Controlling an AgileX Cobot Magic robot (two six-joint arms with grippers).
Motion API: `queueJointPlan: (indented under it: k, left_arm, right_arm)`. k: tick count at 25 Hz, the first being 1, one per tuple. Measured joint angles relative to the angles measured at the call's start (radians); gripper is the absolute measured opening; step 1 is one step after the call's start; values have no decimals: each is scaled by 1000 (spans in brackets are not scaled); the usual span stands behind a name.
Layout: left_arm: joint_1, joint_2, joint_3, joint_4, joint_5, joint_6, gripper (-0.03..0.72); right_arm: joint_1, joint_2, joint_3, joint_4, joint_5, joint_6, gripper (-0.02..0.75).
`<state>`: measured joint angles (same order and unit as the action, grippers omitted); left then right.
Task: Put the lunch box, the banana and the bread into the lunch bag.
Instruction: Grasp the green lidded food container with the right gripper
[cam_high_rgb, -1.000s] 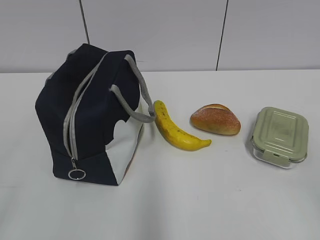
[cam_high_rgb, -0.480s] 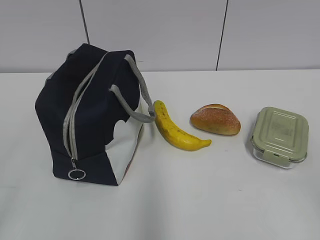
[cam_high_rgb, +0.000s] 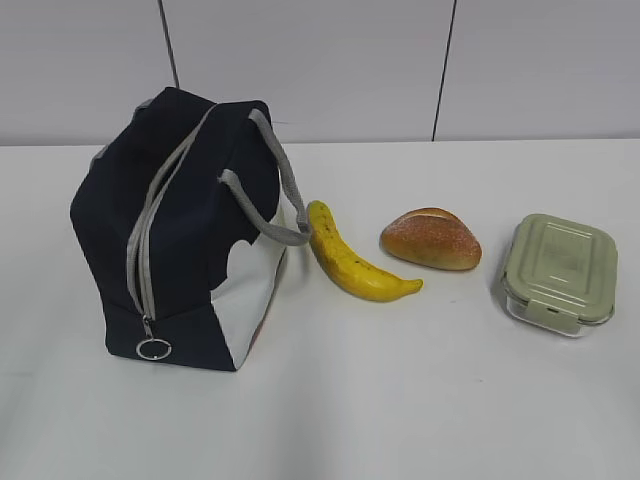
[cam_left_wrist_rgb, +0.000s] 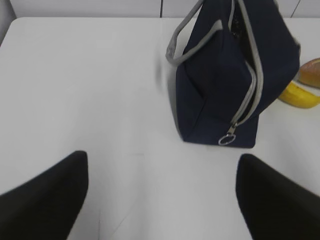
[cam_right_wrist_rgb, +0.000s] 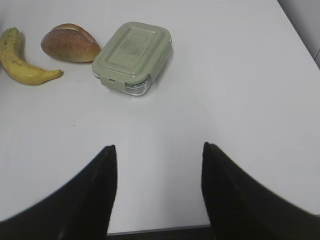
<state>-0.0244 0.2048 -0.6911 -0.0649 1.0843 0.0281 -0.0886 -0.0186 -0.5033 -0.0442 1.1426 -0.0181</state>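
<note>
Exterior view: lunch bag (cam_high_rgb: 185, 235) unzipped, beside banana (cam_high_rgb: 352, 262), bread (cam_high_rgb: 431, 239), lunch box (cam_high_rgb: 558, 270).
Left gripper (cam_left_wrist_rgb: 160, 200): jaws apart, empty.
Right gripper (cam_right_wrist_rgb: 157, 192): jaws apart, empty.

Left claw (cam_left_wrist_rgb: 160, 195) gapes wide and empty; right claw (cam_right_wrist_rgb: 157, 192) likewise parted, empty.
</note>
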Motion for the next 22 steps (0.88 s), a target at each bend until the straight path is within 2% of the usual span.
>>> queueJointPlan:
  k: [6,14,18,22]
  left_arm:
    - [0,250,-154,-89,-89,1,585]
    - [0,656,-384,-298,-47,76,580]
    - [-9,840,-495,-329,-13,110,558]
    - [-51,1009,-584,-331,-8,125,541]
  right_arm:
    - [0,0,0,0,0,0,404]
    - [0,0,0,0,0,0,404]
    - [0,0,0,0,0,0,404]
    - [0,0,0,0,0,0,404]
